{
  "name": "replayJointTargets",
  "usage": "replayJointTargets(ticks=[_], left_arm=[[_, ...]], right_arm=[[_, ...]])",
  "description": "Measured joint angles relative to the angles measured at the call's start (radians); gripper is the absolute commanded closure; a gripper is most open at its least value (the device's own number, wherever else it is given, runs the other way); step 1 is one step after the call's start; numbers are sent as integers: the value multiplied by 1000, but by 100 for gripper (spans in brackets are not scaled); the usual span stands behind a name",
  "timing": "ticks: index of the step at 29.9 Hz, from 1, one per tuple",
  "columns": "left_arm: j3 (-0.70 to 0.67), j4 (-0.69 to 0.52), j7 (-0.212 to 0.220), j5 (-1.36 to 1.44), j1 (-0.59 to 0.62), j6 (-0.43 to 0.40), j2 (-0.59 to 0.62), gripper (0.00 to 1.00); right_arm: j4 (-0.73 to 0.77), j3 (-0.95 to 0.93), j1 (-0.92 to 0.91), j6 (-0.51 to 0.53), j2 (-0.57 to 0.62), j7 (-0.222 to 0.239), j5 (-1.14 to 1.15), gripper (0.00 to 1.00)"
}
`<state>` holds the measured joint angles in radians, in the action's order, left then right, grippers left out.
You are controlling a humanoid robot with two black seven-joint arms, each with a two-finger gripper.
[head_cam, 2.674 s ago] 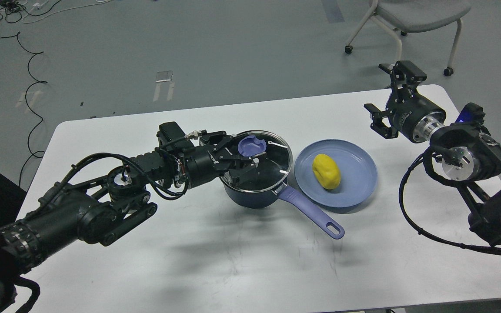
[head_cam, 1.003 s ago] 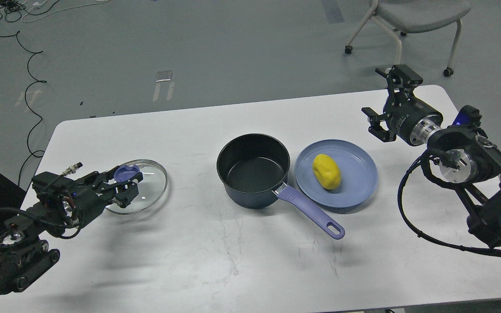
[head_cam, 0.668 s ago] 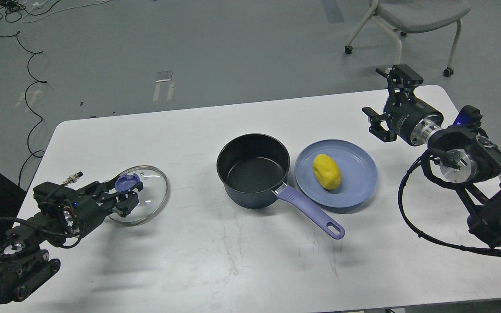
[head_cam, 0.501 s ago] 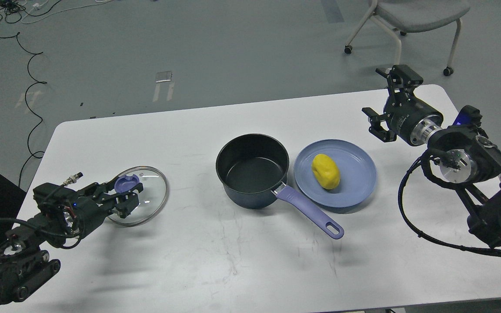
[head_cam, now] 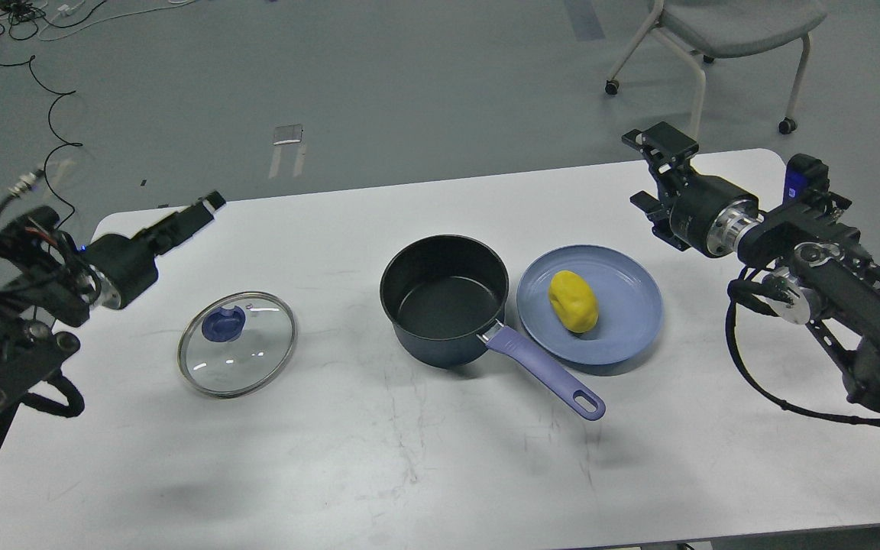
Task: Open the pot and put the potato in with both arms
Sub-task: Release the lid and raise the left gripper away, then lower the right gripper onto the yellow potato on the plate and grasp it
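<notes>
No legible writing on pot (head_cam: pixel 444 298).

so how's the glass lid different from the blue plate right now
The glass lid is see-through with a metal rim and a purple knob; the blue plate is opaque light blue with no knob. The lid lies left of the pot, apart from it; the plate sits right beside the pot. The lid carries nothing, while the plate holds the potato. The lid also looks smaller across than the plate. Both are round and rest flat on the white table, free of either arm.
</notes>
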<state>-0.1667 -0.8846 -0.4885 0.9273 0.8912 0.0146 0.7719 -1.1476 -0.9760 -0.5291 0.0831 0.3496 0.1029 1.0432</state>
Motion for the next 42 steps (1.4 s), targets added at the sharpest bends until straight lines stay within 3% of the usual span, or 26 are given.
replayJointTargets(ticks=[4, 8, 20, 36, 39, 40, 42], left_arm=[[1, 23, 0, -314, 121, -185, 5, 2], [0, 41, 0, -476, 150, -272, 5, 2], [0, 46, 0, -515, 138, -281, -3, 2], [1, 67, 0, -521, 107, -278, -4, 2], [1, 67, 0, -521, 102, -278, -2, 2], [1, 67, 0, -521, 101, -276, -2, 2], [1, 67, 0, -521, 100, -270, 0, 2]], right_arm=[[-7, 163, -58, 0, 51, -17, 222, 0], [-9, 284, -97, 0, 65, -20, 365, 0], [-21, 498, -138, 100, 86, -18, 664, 0], [-20, 553, -146, 109, 83, -15, 680, 6], [-20, 554, -147, 109, 80, -15, 680, 16], [-20, 554, -147, 110, 80, -15, 680, 24], [-20, 555, -147, 110, 80, -15, 680, 26]])
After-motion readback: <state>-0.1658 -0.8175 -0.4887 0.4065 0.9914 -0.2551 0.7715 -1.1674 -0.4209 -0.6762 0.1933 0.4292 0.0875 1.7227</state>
